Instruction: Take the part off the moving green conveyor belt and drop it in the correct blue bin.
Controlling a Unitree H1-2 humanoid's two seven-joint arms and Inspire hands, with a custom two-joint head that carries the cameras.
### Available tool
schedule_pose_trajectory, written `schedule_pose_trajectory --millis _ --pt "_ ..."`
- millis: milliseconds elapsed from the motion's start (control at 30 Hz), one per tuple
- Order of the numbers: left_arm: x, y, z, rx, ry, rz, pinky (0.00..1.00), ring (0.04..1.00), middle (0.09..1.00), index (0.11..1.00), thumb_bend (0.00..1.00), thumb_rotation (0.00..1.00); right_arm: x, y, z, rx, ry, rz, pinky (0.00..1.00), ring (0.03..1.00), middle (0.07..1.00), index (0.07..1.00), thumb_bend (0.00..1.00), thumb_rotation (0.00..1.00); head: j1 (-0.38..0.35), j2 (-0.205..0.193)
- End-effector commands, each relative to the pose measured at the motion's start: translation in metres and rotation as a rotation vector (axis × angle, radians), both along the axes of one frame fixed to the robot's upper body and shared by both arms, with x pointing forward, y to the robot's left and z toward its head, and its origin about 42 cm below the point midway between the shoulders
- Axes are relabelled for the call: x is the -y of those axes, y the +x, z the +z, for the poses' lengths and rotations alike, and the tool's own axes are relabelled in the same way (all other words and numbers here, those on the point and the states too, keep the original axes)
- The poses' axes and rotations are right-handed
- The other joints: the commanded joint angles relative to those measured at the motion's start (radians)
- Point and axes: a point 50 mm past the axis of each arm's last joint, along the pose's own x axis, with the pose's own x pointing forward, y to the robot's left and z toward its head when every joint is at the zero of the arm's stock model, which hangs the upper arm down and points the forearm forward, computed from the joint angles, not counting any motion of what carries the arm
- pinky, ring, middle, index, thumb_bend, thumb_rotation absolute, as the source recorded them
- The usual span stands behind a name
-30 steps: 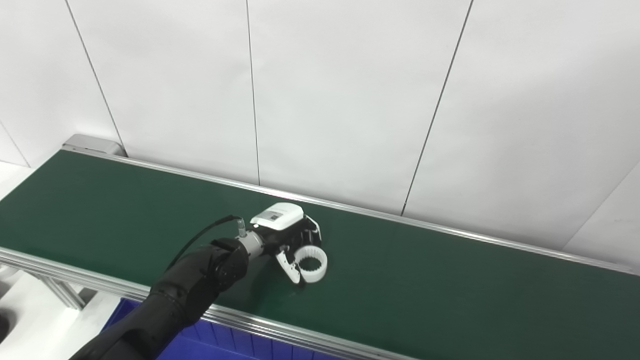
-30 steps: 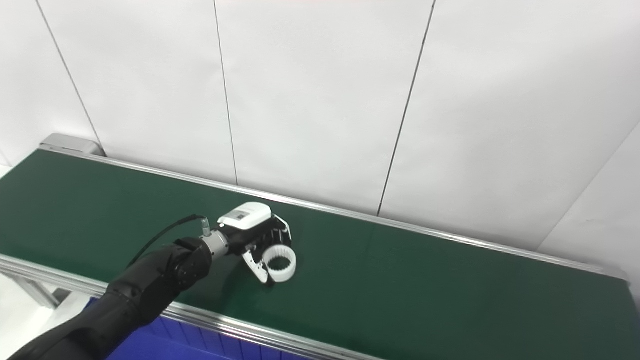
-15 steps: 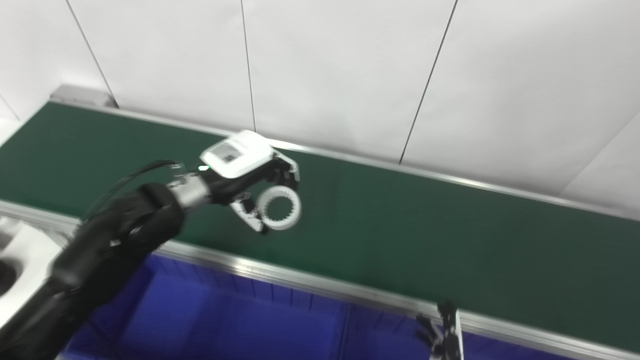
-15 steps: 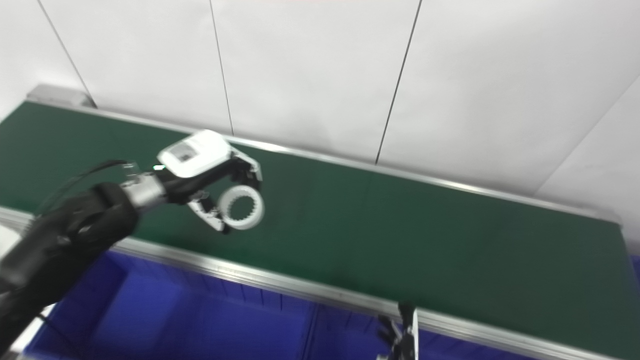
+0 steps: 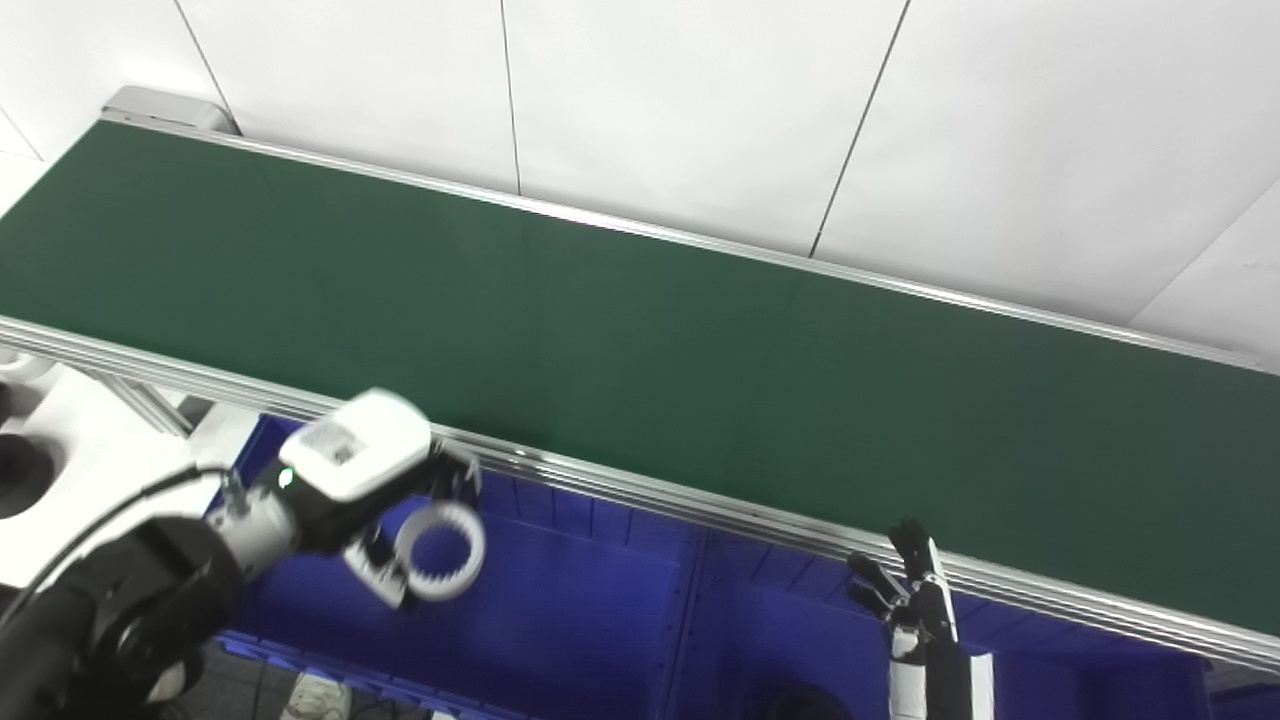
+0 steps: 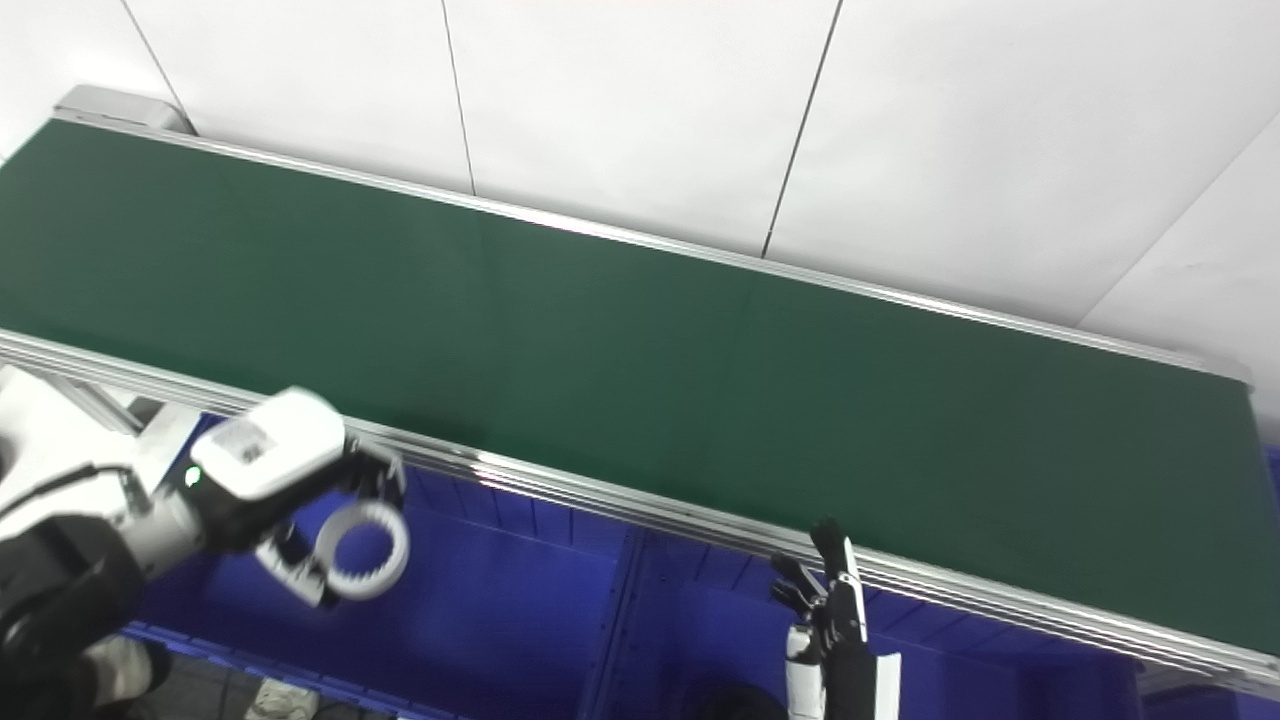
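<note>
One second back the left robot hand (image 5: 365,495) pinched the toothed white ring (image 5: 440,550) on the green belt (image 5: 620,340); by this frame it had carried it clear, over the blue bin (image 5: 560,630). Release likely next. Right robot hand (image 5: 915,600) idle, fingers spread.

Matt green belt (image 5: 640,330), brushed-metal rail (image 5: 700,505), glossy blue plastic bin (image 5: 590,620).

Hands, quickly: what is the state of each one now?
Left hand: shut on the white toothed ring, above the blue bin.
Right hand: open, holding nothing.
</note>
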Motion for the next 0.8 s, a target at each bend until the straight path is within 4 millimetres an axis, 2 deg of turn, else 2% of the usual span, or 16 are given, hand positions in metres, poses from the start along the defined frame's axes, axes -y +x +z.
schedule_pose_trajectory --millis 0,167,233,267,300,333,400,633,767 --pt "-0.0029 0.0112 0.0135 0.055 0.048 -0.013 0.45 0.492 0.490 0.487 0.52 0.00 -0.0026 0.0050 0.0115 0.039 0.000 -0.005 0.72 0.789 0.923 0.939 0.75 1.00 -0.005 0.003" --pt "0.0016 0.0147 0.0095 -0.016 0.146 -0.006 0.48 0.527 0.496 0.491 0.52 0.00 -0.0042 0.0069 0.0118 0.039 0.012 -0.003 0.73 0.796 0.926 0.940 0.76 1.00 -0.025 0.004" --pt "0.0029 0.0157 0.0091 -0.045 0.187 0.001 0.52 0.576 0.600 0.496 0.52 0.06 -0.0041 0.0074 0.0115 0.040 0.012 -0.001 0.73 0.799 0.928 0.941 0.77 1.00 -0.026 0.002" --pt "0.0034 0.0158 0.0090 -0.050 0.229 -0.002 0.65 0.722 0.749 0.711 0.73 0.30 -0.0040 0.0077 0.0114 0.043 0.012 0.001 0.73 0.798 0.929 0.942 0.78 1.00 -0.026 0.001" --pt "0.0039 0.0157 0.0091 -0.051 0.263 -0.003 0.76 0.818 0.849 0.821 0.83 0.44 -0.0039 0.0078 0.0113 0.047 0.013 0.004 0.73 0.801 0.931 0.943 0.79 1.00 -0.026 0.001" --pt "0.0041 0.0157 0.0091 -0.052 0.285 -0.004 0.85 0.895 0.927 0.903 0.89 0.55 -0.0039 0.0080 0.0112 0.050 0.014 0.006 0.73 0.806 0.934 0.946 0.81 1.00 -0.027 0.001" --pt "0.0051 0.0156 0.0104 -0.052 0.315 0.003 0.97 0.979 0.988 0.982 0.91 0.70 -0.0039 0.0080 0.0109 0.057 0.021 0.011 0.74 0.818 0.938 0.948 0.84 1.00 -0.027 0.001" --pt "0.0064 0.0139 0.0124 -0.028 0.328 0.012 1.00 1.000 1.000 1.000 0.88 0.79 -0.0041 0.0075 0.0099 0.060 0.037 0.018 0.76 0.832 0.945 0.953 0.87 1.00 -0.033 -0.005" --pt "0.0044 0.0104 0.0186 -0.028 0.222 0.043 0.98 0.986 1.000 1.000 0.83 0.77 -0.0054 0.0063 0.0099 0.058 0.027 0.019 0.76 0.830 0.943 0.955 0.87 1.00 -0.052 -0.003"
